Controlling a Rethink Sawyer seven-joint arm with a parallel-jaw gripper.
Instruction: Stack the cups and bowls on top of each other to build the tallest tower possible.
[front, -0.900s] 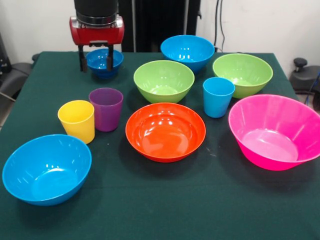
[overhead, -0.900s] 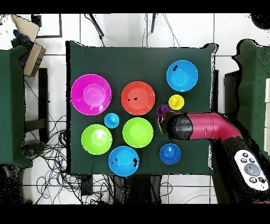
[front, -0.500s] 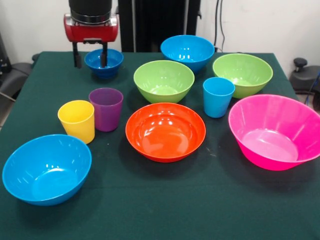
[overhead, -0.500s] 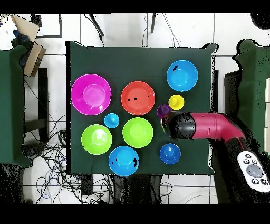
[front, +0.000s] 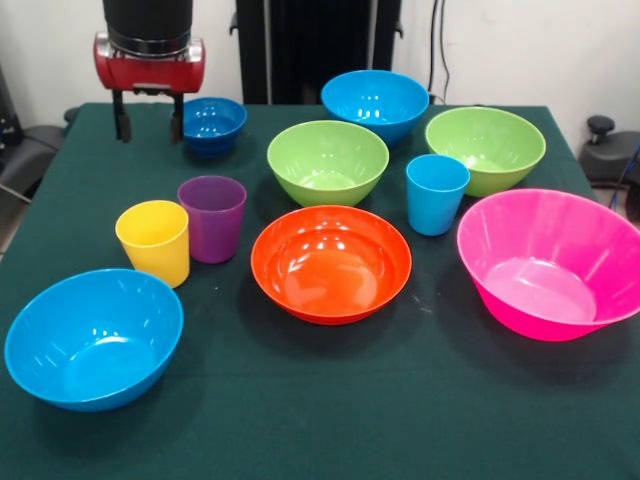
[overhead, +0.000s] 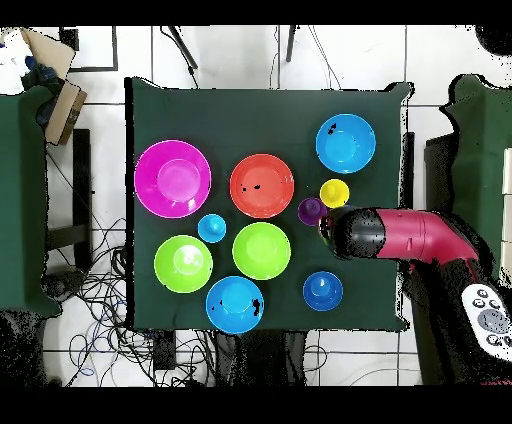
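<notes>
My gripper (front: 150, 120) hangs open and empty at the table's far left, just left of the small dark blue bowl (front: 212, 122), apart from it. In the overhead view the arm's head (overhead: 352, 232) hides the fingers. The purple cup (front: 212, 217) and yellow cup (front: 153, 240) stand side by side, nearer the camera than the gripper. The light blue cup (front: 437, 192) stands between a lime green bowl (front: 328, 160) and the pink bowl (front: 550, 262). The orange bowl (front: 331, 262) sits mid-table. All stand upright and separate, none stacked.
A second lime green bowl (front: 486, 145) and a light blue bowl (front: 375, 100) sit at the far side. Another light blue bowl (front: 93, 337) sits at the near left corner. The table's left edge (front: 40, 190) is close to the gripper.
The gripper has moved left in the front view, from straddling the small dark blue bowl to beside it. The bowl stays on the table.
</notes>
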